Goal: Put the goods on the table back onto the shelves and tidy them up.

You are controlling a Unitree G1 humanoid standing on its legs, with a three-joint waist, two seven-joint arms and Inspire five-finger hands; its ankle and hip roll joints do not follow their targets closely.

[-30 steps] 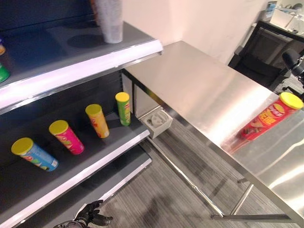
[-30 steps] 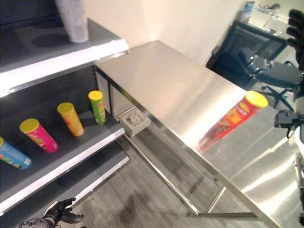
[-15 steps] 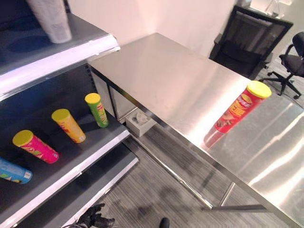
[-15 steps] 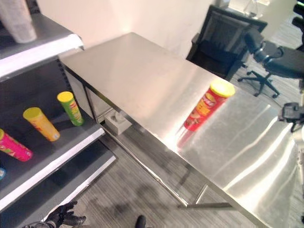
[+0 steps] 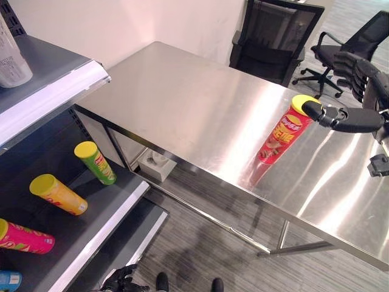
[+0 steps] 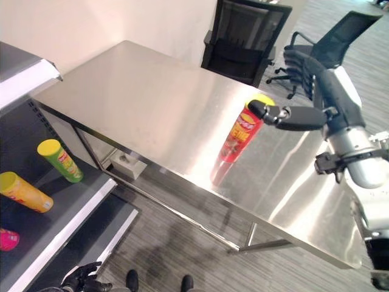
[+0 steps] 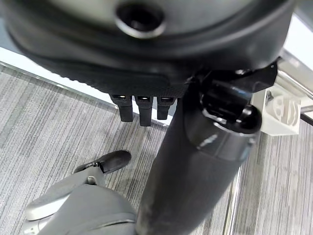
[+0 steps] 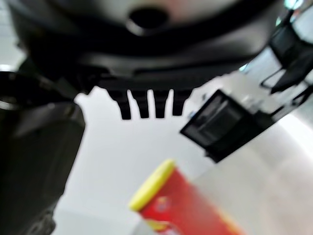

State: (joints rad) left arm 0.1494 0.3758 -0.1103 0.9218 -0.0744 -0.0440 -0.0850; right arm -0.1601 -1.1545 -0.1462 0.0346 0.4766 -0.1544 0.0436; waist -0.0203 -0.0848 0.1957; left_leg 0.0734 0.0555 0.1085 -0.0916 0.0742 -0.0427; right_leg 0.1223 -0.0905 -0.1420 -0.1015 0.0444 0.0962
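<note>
**A:** What is my right hand (image 6: 304,91) doing?

**B:** From here I see it raised over the steel table (image 5: 200,103), fingers straight and spread apart, holding nothing. Its thumb tip sits just at the yellow lid of the red can (image 6: 238,139), though I cannot tell whether it touches. In the right wrist view the fingers reach out above that can (image 8: 181,205), apart from it.

**A:** And the can itself?

**B:** It stands upright on the table, just below and ahead of my thumb, near the table's front edge. Beyond the hand, past the far side of the table, stand two black office chairs (image 5: 273,36).

**A:** My left hand?

**B:** The left hand (image 6: 82,277) hangs low over the grey floor, well away from the can, beside the bottom of the shelves (image 5: 91,243). Its fingers look loosely relaxed and empty.

**A:** What is on the shelves?

**B:** Above the left hand, on the dark shelf, stand a green can (image 5: 95,163), an orange can (image 5: 58,194) and a pink can (image 5: 24,237), each with a yellow lid, spaced apart in a row. A blue can (image 5: 8,280) shows at the edge. Under the table by the shelf end sits a small white box (image 5: 155,165).
</note>
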